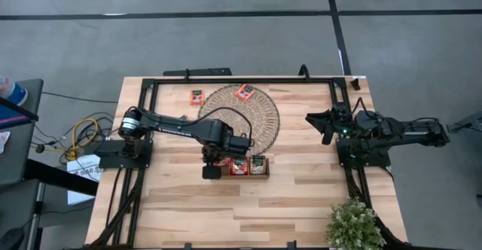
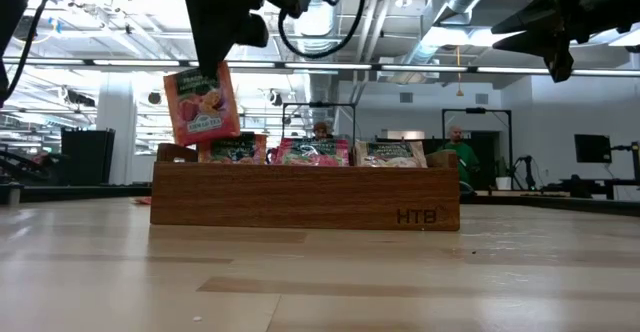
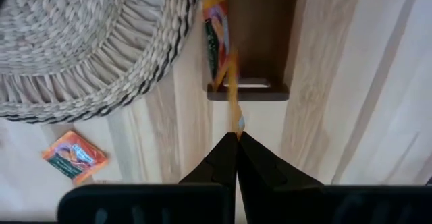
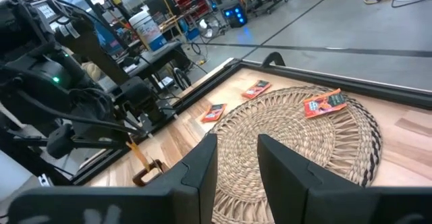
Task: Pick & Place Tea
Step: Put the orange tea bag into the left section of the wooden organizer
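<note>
left tool [image 3: 236,137] pinching tea sachet [image 2: 202,103] above wooden tray [image 2: 305,196] | right tool [image 4: 237,158] spread, raised

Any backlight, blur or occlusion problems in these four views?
Low view: bright ceiling lights silhouette both arms, yet the held sachet and wooden tray read clearly. Left wrist view: the sachet is edge-on and soft. High view: the left arm hides the tray's left end. Right wrist view: evenly lit.

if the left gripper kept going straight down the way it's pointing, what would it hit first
Probably the wooden tray. The left gripper, shut on a tea sachet, points down at the tray's end compartment, where the sachet's lower edge would likely touch first. Depth is uncertain.
</note>
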Controlling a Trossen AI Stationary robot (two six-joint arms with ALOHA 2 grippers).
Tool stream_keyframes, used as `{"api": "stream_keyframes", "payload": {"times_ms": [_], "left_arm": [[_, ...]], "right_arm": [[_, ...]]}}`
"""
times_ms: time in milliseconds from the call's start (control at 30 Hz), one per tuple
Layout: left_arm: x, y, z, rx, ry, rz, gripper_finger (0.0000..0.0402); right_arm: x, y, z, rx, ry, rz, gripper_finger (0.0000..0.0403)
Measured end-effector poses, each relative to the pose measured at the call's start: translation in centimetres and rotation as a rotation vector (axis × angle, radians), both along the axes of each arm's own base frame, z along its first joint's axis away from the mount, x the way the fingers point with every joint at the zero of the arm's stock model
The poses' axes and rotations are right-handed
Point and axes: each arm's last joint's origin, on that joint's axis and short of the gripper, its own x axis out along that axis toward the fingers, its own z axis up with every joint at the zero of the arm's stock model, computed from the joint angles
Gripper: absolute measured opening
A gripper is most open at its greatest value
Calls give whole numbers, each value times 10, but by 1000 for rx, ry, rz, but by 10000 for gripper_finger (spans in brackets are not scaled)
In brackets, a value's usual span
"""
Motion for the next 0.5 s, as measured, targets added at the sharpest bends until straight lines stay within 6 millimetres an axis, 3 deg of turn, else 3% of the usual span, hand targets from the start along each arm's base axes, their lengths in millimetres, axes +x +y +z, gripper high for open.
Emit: {"api": "stream_keyframes", "payload": {"times_ms": [233, 500], "left_arm": [[5, -1, 7, -6, -62, -11, 0], [10, -2, 1, -20, -64, -28, 0]], "right_arm": [[0, 0, 0, 0, 0, 0, 98], [0, 0, 0, 0, 0, 0, 98]]}}
